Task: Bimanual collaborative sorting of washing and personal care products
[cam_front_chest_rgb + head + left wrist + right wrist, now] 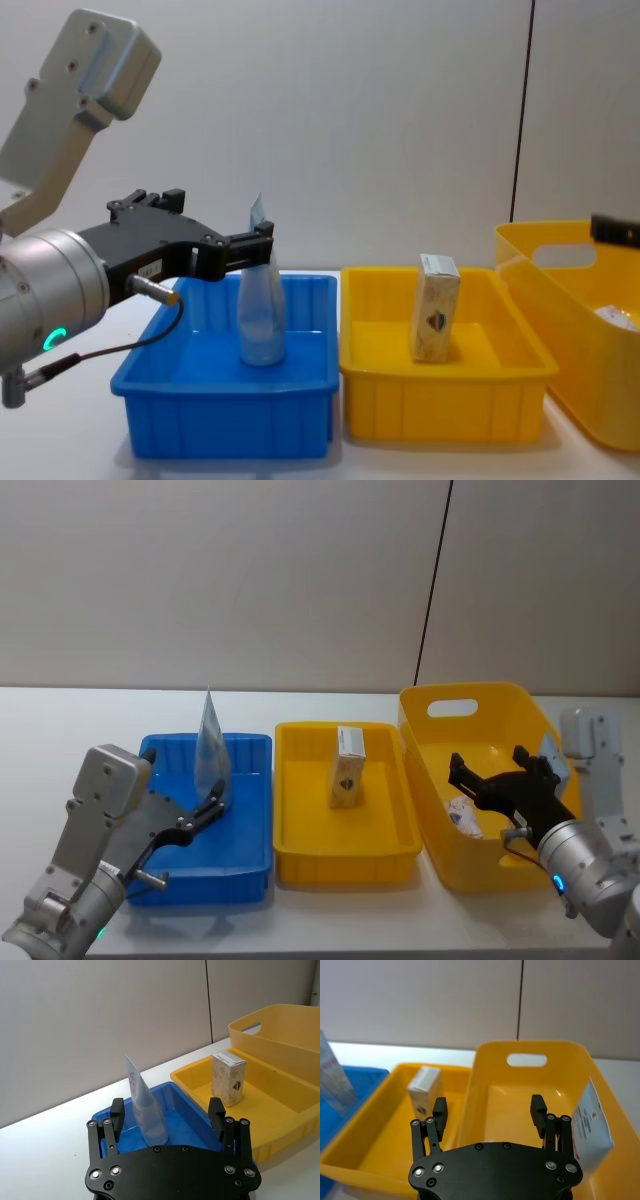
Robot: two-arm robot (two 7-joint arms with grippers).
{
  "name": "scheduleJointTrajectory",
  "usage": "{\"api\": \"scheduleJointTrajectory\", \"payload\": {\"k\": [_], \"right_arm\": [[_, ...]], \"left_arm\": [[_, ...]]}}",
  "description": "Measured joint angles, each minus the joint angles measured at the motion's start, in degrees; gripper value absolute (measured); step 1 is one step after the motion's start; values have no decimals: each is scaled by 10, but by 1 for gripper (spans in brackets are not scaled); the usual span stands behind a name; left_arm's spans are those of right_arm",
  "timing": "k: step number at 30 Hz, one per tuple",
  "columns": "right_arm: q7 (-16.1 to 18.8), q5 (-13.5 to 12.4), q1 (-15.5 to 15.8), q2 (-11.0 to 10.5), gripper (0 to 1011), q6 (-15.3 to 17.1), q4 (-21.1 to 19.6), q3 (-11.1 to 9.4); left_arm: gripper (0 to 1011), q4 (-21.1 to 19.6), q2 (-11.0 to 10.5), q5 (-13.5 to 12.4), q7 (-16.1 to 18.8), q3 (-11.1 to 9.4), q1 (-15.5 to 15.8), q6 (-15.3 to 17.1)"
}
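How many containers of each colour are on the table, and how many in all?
Blue trays: 1, the blue tray.
Yellow containers: 2, the shallow yellow tray and the deep yellow bin.
Total: 3.

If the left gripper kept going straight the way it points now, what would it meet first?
Most likely the pale-blue tube standing upright in the blue bin: it stands between the left gripper's open jaws. Exact depth is unclear.
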State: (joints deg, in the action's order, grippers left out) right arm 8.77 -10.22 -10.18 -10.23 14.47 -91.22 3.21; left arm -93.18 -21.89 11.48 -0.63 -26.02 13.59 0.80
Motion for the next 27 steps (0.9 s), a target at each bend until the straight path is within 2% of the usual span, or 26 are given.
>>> {"api": "scheduleJointTrajectory", "payload": {"k": [5, 11, 17, 23, 27], "right_arm": [[21, -22, 4, 0, 1003, -11, -18, -5], [19, -22, 8, -4, 1003, -15, -21, -2], [5, -30, 29, -21, 1003, -37, -37, 18], [-19, -44, 64, -51, 1003, -75, -64, 53], [-29, -50, 80, -65, 1004, -92, -76, 68]], "left_arm": [[1002, 0, 0, 0, 0, 0, 0, 0], [1002, 0, 0, 0, 0, 0, 0, 0], [1001, 0, 0, 0, 0, 0, 0, 0], [1001, 0, 0, 0, 0, 0, 0, 0], [1001, 0, 0, 0, 0, 0, 0, 0]]}}
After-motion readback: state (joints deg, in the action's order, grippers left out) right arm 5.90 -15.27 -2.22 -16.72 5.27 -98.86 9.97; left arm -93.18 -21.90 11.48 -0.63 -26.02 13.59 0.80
